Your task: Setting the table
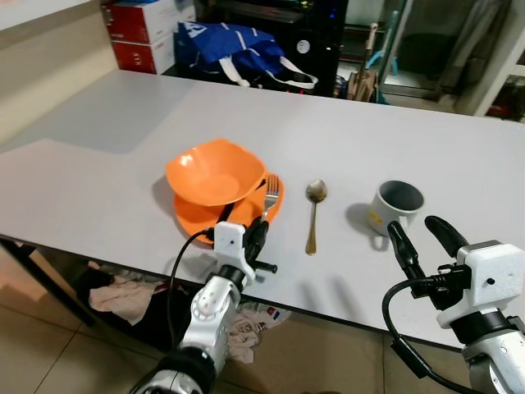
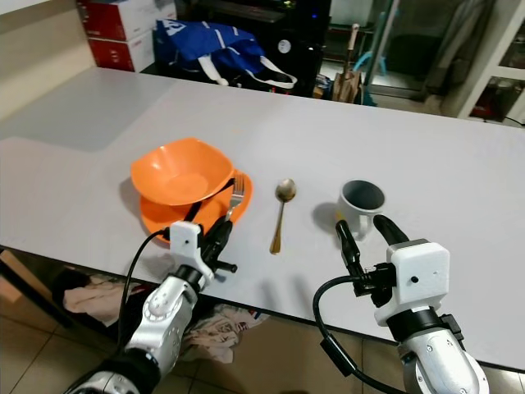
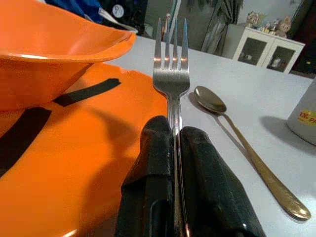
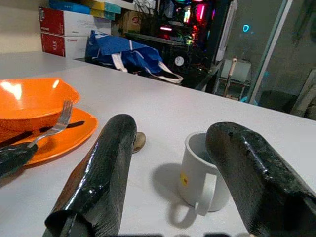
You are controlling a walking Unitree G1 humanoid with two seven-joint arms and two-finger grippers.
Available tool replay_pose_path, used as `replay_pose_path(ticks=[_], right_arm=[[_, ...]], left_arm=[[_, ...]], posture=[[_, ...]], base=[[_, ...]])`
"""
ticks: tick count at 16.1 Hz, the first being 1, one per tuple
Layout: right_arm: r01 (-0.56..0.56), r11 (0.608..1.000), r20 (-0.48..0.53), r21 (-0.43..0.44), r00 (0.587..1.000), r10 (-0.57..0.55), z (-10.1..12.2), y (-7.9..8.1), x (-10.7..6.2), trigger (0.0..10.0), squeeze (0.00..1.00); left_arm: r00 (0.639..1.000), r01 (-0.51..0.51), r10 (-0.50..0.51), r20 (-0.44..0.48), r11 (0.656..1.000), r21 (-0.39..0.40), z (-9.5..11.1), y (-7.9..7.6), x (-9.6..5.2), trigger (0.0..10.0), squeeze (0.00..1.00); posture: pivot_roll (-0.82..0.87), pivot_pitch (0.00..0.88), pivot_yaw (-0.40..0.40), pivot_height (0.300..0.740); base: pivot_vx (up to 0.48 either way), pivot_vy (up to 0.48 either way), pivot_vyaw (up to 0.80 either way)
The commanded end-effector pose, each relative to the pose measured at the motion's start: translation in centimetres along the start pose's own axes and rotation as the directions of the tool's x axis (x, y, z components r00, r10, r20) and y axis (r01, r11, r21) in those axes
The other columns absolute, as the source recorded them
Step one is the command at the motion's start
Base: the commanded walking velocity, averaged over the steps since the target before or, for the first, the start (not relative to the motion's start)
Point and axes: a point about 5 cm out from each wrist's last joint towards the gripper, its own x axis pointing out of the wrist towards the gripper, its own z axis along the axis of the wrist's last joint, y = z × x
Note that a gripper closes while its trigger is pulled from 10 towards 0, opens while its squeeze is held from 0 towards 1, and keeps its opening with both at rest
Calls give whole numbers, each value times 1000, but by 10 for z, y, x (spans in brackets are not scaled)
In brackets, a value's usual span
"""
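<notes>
Steel fork (image 1: 271,194) is held above the orange plate's (image 1: 193,215) 3 o'clock rim, tines pointing to 12 o'clock, its handle pinched in the left end effector (image 1: 259,231). Right end effector (image 1: 422,235) is hovering spread wide at 6 o'clock of the white mug (image 1: 394,206). White desk (image 1: 107,164) is backing onto a blue bag (image 1: 225,45) and red boxes (image 1: 135,33).

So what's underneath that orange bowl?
The orange bowl sits on an orange plate with black strips. The plate's middle is hidden beneath it.
</notes>
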Motion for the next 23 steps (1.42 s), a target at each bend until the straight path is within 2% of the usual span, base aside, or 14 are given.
replay_pose_path(ticks=[1, 6, 7, 8, 9, 10, 11, 12, 14, 16, 17, 20, 22, 23], right_arm=[[9, 1000, -8, -8, 1000, -9, -1, -2, -1, 10000, 0], [9, 1000, -8, -8, 1000, -9, -1, -2, -1, 10000, 0], [9, 1000, -8, -7, 1000, -9, -1, -2, -1, 10000, 0], [102, 995, 30, 14, 994, -102, -5, -2, 11, 10000, 0], [146, 989, 50, 28, 988, -147, -7, -3, 19, 10000, 0], [146, 989, 50, 28, 988, -147, -7, -3, 19, 10000, 0], [148, 989, 56, 31, 987, -149, -7, -4, 23, 10000, 0], [148, 989, 59, 32, 987, -149, -7, -4, 25, 10000, 0], [148, 988, 72, 35, 986, -150, -9, -2, 29, 10000, 0], [155, 987, 88, 38, 984, -158, -7, 3, 35, 10000, 0], [157, 987, 91, 38, 983, -160, -6, 4, 36, 10000, 0], [176, 984, 97, 40, 979, -180, -10, 0, 34, 10000, 0], [186, 982, 105, 39, 976, -189, -10, -2, 35, 10000, 0], [188, 981, 108, 39, 976, -191, -10, -2, 37, 10000, 0]], left_arm=[[832, 416, -432, -348, 901, -125, 76, -161, 96, 0, 0], [832, 416, -432, -348, 901, -125, 76, -161, 96, 0, 0], [831, 418, -434, -348, 900, -124, 76, -162, 96, 0, 0], [894, 384, -411, 177, 908, 165, 165, -125, 113, 10000, 0], [812, 320, -435, 389, 890, 326, 202, -102, 104, 10000, 0], [812, 320, -435, 389, 890, 326, 202, -102, 104, 10000, 0], [795, 304, -446, 411, 879, 367, 208, -90, 99, 10000, 0], [786, 300, -452, 422, 876, 379, 211, -87, 97, 10000, 0], [745, 317, -508, 433, 840, 440, 212, -79, 83, 10000, 0], [748, 333, -528, 402, 823, 461, 209, -64, 76, 10000, 0], [758, 345, -524, 387, 827, 444, 206, -60, 74, 10000, 0], [741, 391, -573, 350, 792, 468, 193, -61, 59, 10000, 0], [726, 355, -588, 357, 765, 537, 192, -58, 53, 10000, 0], [739, 318, -569, 360, 766, 559, 190, -52, 55, 10000, 0]], posture=[[-267, 0, 215, 740], [-267, 0, 215, 740], [-268, 0, 0, 740], [-215, 0, 0, 740], [-204, 0, 0, 740], [-204, 0, 0, 740], [-187, 0, 0, 740], [-184, 0, 0, 740], [-168, 0, 0, 740], [-161, 0, 0, 740], [-159, 0, 0, 740], [-152, 0, 0, 740], [-141, 0, 0, 740], [-141, 0, 192, 740]], base=[[0, 0, 0], [0, 0, 0], [0, 0, 0], [0, 0, 0], [0, 0, 0], [0, 0, 0], [0, 0, 0], [0, 0, 0], [0, 0, 0], [0, 0, 0], [0, 0, 0], [0, 0, 0], [0, 0, 0], [0, 0, 0]])
